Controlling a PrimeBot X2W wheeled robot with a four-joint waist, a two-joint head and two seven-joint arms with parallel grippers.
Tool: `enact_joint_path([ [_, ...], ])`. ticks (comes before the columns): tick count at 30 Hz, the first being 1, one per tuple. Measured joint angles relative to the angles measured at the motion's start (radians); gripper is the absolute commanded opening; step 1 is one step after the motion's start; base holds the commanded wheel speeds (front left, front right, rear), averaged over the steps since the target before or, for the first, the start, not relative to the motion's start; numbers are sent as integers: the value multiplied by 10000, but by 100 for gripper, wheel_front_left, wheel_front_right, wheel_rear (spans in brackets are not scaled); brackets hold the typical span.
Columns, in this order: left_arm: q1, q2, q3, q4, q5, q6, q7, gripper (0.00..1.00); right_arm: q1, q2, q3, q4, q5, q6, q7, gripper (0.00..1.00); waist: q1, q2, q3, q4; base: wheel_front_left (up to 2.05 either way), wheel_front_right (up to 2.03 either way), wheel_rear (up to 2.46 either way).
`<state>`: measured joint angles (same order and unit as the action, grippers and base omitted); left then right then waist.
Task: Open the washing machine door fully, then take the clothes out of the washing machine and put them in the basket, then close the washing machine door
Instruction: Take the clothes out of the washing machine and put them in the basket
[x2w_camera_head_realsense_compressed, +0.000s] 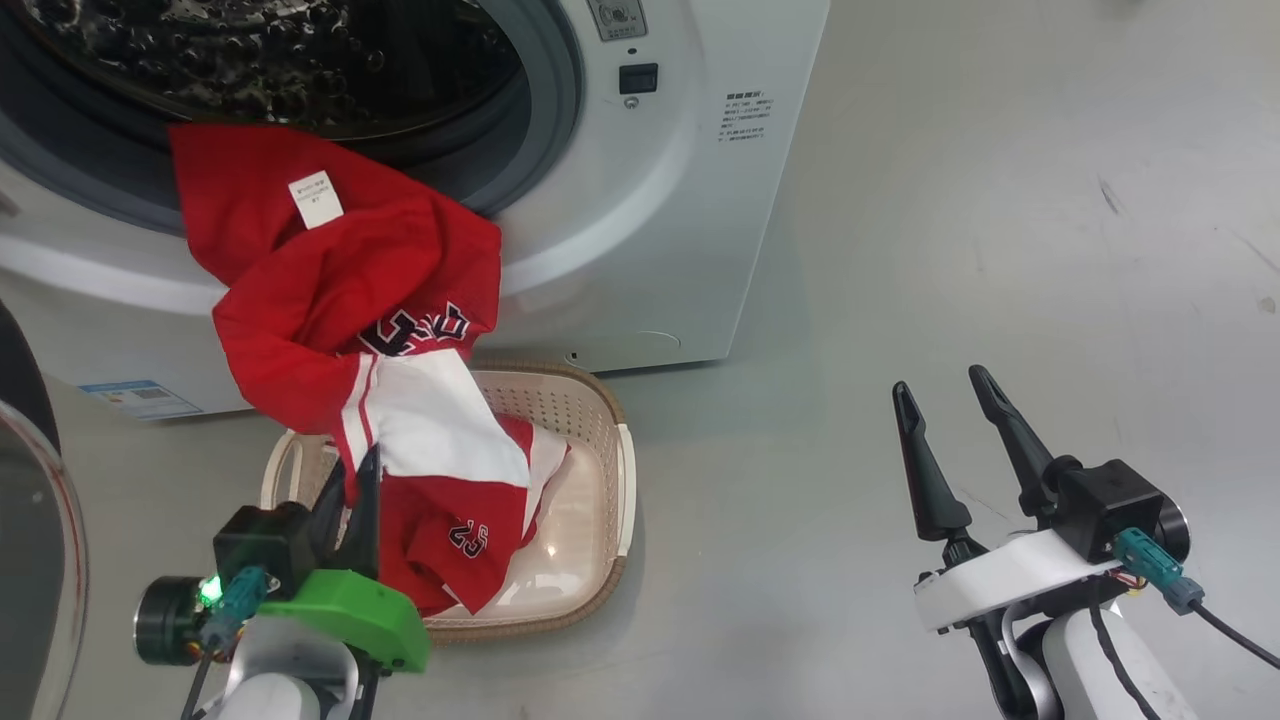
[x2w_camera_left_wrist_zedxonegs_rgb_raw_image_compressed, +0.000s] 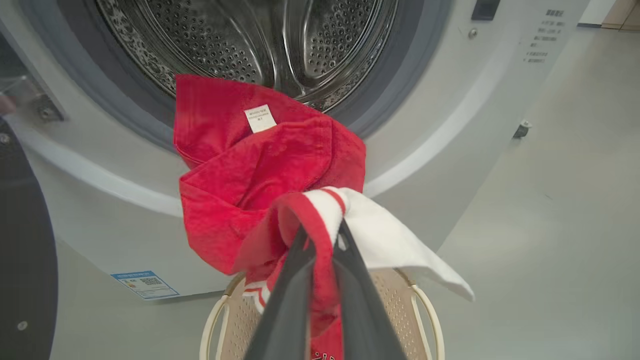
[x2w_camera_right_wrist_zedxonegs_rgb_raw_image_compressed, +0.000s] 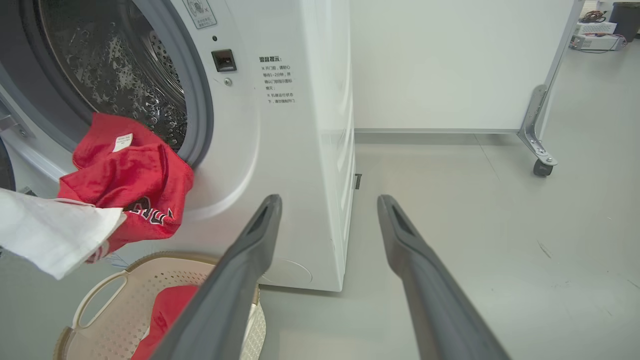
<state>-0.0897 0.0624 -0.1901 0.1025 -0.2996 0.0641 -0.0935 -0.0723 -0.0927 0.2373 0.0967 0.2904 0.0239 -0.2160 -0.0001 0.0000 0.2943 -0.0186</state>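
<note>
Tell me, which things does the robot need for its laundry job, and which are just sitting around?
For the job: washing machine, washing machine door standing open, red clothes, basket, left gripper shut on the clothes.
Just sitting around: white panel on wheels, right gripper open and empty.

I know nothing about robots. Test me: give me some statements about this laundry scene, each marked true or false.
1. The left fingers are shut on the red and white garment. True.
2. The right fingers hold clothing. False: they stand open and empty above the floor.
3. The garment is wholly out of the drum. False: its top drapes over the opening's edge.
4. Red fabric lies in the basket. True.
5. The washing machine door is shut. False: it stands open.
</note>
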Motion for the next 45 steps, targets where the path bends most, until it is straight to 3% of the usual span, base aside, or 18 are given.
enact_joint_path([
  [12, -1392, -8, -59, 2514, -347, -270, 928, 0, -269, 50, 82, -359, 2, 13, 82, 100, 0, 0, 832, -445, 0, 0, 0],
  [24, -2940, -61, 767, 5133, -934, -98, 1555, 0, -796, 157, 391, -476, 35, 190, 82, 100, 0, 0, 1801, -1055, 0, 0, 0],
  [25, -3191, -59, 802, 5503, -947, -79, 1630, 22, -901, 186, 407, -477, 36, 190, 81, 100, 1, 0, 1947, -1178, 0, 0, 0],
  [26, -3341, -50, 798, 5693, -945, -79, 1645, 100, -937, 194, 405, -477, 56, 190, 81, 100, 1, 0, 2023, -1239, 0, 0, 0],
  [35, -4110, -40, 915, 6857, -980, -79, 1662, 100, -1113, 228, 314, -351, 115, 186, -8, 100, 1, 0, 2523, -1676, 0, 0, 0],
  [45, -4316, -36, 872, 7693, -976, -336, 874, 100, -1196, 240, 203, -48, 140, 165, -98, 100, 2, 0, 2405, -1539, 0, 0, 0],
])
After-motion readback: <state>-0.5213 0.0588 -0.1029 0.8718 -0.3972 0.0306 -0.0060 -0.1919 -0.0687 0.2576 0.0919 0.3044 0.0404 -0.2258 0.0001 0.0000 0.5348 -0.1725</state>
